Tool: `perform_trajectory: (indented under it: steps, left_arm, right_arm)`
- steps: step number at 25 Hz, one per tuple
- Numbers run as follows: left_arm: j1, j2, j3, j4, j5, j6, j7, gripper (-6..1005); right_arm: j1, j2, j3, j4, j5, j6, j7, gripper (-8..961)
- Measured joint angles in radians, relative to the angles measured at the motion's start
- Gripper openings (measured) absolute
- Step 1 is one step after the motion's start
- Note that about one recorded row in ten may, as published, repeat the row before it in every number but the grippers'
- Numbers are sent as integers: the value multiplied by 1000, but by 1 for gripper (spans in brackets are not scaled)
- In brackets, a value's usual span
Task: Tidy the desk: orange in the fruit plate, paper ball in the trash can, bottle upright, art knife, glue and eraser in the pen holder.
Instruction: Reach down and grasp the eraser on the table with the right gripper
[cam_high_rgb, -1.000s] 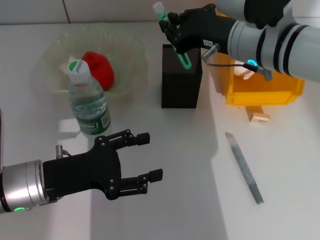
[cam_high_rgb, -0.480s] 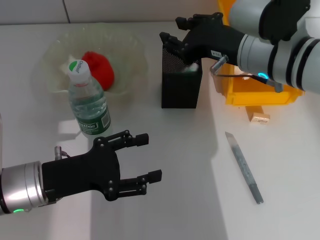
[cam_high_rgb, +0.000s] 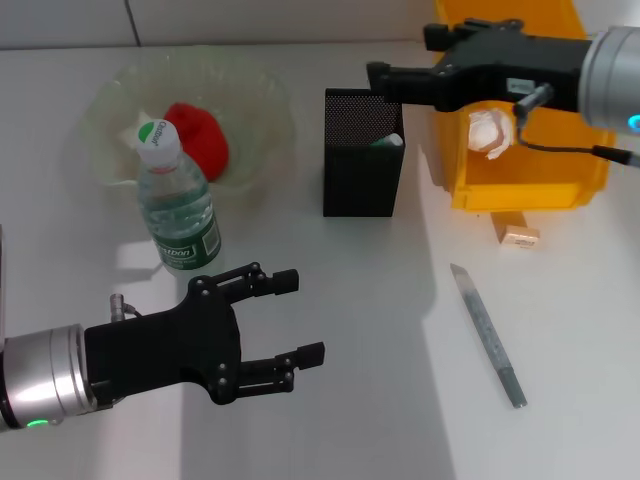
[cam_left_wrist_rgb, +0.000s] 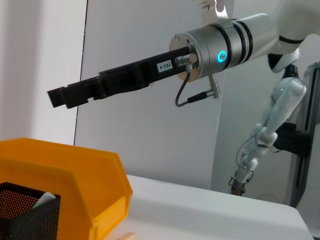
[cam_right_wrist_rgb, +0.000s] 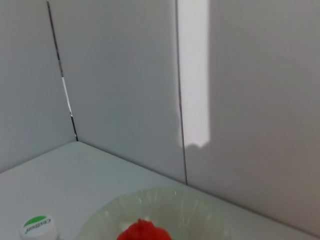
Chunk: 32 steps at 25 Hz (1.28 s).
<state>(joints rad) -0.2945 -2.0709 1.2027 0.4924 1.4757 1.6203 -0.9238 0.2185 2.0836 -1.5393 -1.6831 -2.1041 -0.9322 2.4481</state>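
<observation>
Right gripper (cam_high_rgb: 385, 82) jaws parted and empty, upper middle of the head view, above the pen holder (cam_high_rgb: 362, 168). Left gripper (cam_high_rgb: 295, 318) also spread wide, empty, hanging at lower left.

Glue (cam_high_rgb: 388, 142) already sits in the holder, its pale tip showing at the inner right edge. Still loose: eraser (cam_high_rgb: 519, 235) and knife (cam_high_rgb: 488, 334). Eraser lies just below the trash can (cam_high_rgb: 520, 195), right of centre, so down and right of the right jaws, long axis roughly across the frame. Knife lies farther down at lower right, long axis running from upper left to lower right. Both are on the right side, so the right arm is clearly nearer; left gripper is well apart from them.

Right arm reaches in from the upper right edge, forearm nearly level, fingers pointing left across the bin. Left arm enters from the lower left edge, fingers pointing right.

Done, by the look of it: orange (cam_high_rgb: 196, 140) in plate (cam_high_rgb: 110, 110), bottle (cam_high_rgb: 178, 205) upright at the plate's near rim, paper ball (cam_high_rgb: 487, 130) in the trash can.
</observation>
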Motion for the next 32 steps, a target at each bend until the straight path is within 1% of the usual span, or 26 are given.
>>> perform_trajectory:
  steps: [2, 3, 4, 6, 7, 8, 9, 10, 11, 13, 14, 16, 17, 18, 19, 22, 23, 24, 26, 28, 32]
  left_arm:
    - [0, 0, 0, 0, 0, 1, 0, 800]
    - [-1, 0, 1, 0, 0, 2, 0, 800]
    - [-1, 0, 1, 0, 0, 2, 0, 800]
    - [-3, 0, 1, 0, 0, 2, 0, 800]
    - [-4, 0, 2, 0, 0, 2, 0, 800]
    - [-6, 0, 2, 0, 0, 2, 0, 800]
    - [-6, 0, 2, 0, 0, 2, 0, 800]
    - [-8, 0, 1, 1, 0, 2, -2, 800]
    - [-10, 0, 1, 2, 0, 2, -3, 800]
    - [-10, 0, 1, 2, 0, 2, -3, 800]
    - [-12, 0, 1, 4, 0, 3, -3, 800]
    - [-13, 0, -1, 4, 0, 3, -3, 800]
    - [-13, 0, -2, 3, 0, 3, -2, 800]
    - [-14, 0, -3, 1, 0, 3, -1, 800]
    - [-14, 0, -3, 1, 0, 3, -1, 800]
    - [-14, 0, -3, 0, 0, 3, 0, 800]
    - [-14, 0, -2, 0, 0, 3, -1, 800]
    - [-14, 0, -2, 0, 0, 3, -1, 800]
    - [-14, 0, -2, 0, 0, 3, -2, 800]
    - [-14, 0, -3, 0, 0, 3, -2, 800]
    - [-14, 0, -3, 2, 0, 3, -2, 800]
  right_arm:
    - [15, -1, 104, -38, -31, -146, 73, 754]
    - [39, -2, 193, -75, -89, -282, 132, 766]
    - [39, -2, 193, -75, -89, -282, 132, 778]
    - [82, -3, 272, -118, -204, -446, 205, 803]
    - [106, -3, 293, -135, -262, -525, 234, 815]
    - [142, -2, 313, -157, -360, -646, 271, 814]
    - [142, -2, 313, -157, -360, -646, 271, 814]
    - [177, -1, 316, -163, -426, -739, 282, 813]
    - [177, -1, 316, -163, -426, -739, 282, 813]
    - [218, -2, 310, -140, -494, -829, 283, 812]
    - [218, -2, 310, -140, -494, -829, 283, 812]
    - [239, -2, 303, -86, -550, -848, 282, 812]
    - [239, -2, 303, -86, -550, -848, 282, 811]
    - [249, -2, 302, -35, -565, -837, 278, 811]
    - [249, -2, 302, -35, -565, -837, 278, 811]
    - [255, -1, 303, 31, -567, -803, 278, 810]
    - [258, 0, 303, 71, -568, -775, 279, 810]
    - [258, 0, 303, 71, -568, -775, 279, 809]
    - [265, 0, 302, 111, -569, -752, 281, 808]
    - [279, -2, 302, 180, -575, -712, 281, 803]
    - [292, -3, 302, 222, -596, -677, 276, 794]
